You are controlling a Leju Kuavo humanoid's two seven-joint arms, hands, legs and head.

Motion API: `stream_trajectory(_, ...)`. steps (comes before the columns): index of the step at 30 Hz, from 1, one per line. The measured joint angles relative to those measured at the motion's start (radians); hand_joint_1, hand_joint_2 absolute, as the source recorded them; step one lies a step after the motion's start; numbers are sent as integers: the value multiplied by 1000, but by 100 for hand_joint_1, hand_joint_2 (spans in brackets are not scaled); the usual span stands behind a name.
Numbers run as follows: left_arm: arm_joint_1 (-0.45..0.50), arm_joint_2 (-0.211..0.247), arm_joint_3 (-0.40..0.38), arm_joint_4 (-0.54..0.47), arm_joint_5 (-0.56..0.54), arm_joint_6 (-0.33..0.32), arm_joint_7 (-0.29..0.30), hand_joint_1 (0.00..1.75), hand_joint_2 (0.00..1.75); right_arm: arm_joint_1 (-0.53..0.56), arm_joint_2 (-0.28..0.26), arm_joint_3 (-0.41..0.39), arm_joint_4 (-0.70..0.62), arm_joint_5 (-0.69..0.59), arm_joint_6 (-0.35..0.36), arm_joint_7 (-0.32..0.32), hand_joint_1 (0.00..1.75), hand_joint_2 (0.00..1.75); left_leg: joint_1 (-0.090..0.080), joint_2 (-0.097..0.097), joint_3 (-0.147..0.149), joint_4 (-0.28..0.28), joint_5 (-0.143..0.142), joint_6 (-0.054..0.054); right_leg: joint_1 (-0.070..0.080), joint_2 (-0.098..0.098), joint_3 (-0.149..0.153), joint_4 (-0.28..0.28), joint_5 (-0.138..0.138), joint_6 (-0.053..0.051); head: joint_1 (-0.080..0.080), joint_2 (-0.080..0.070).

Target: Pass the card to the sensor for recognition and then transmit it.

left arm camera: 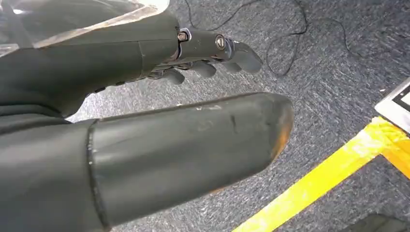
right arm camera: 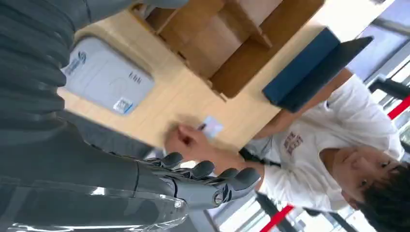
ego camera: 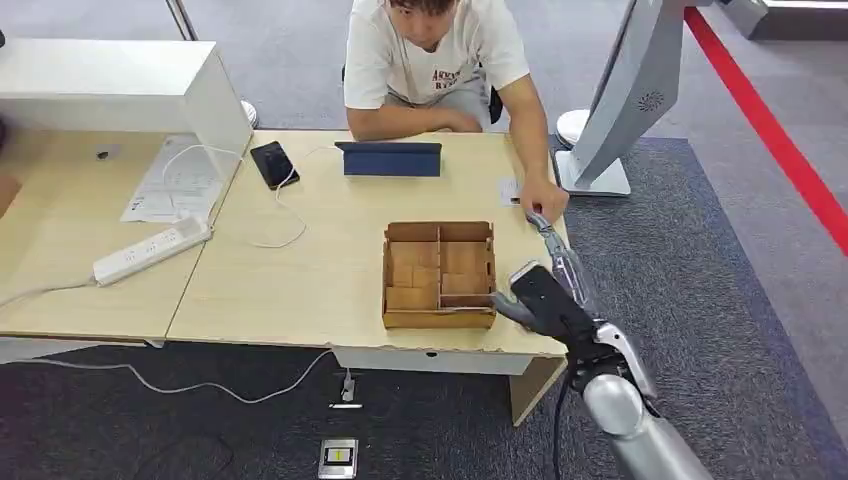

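No stage complete: card [ego camera: 510, 190] under person's hand [ego camera: 545, 200], centre right; right hand [ego camera: 545, 295] empty, fingers apart; sensor [right arm camera: 107, 76] unused.

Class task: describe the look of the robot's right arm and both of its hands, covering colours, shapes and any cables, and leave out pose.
The right arm is a silver tube with rounded joints and a black cable along it. The right hand is dark grey and black. The left hand has a smooth dark grey shell under clear plastic, a thick grey thumb worn orange at the tip, darker fingers with silver screws.
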Motion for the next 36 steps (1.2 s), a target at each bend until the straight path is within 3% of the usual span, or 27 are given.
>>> stream_trajectory(4,0,-2,0,0,-1,0,-4,0,0,1,0,40,3,122,-43,14,0,175,0,0,0,0,0,0,0,0,0,0,0,0,0,0)
stream_trajectory(12,0,-2,0,0,0,-2,-7,0,0,-3,-14,81,-2,225,-26,43,0,175,0,0,0,0,0,0,0,0,0,0,0,0,0,0)
stream_trajectory(17,0,-2,0,0,3,-4,2,0,0,-3,-16,88,-2,164,24,91,0,175,0,0,0,0,0,0,0,0,0,0,0,0,0,0)
stream_trajectory(36,0,-2,0,0,0,-11,0,0,0,-9,-20,104,-11,173,53,121,0,175,0,0,0,0,0,0,0,0,0,0,0,0,0,0)
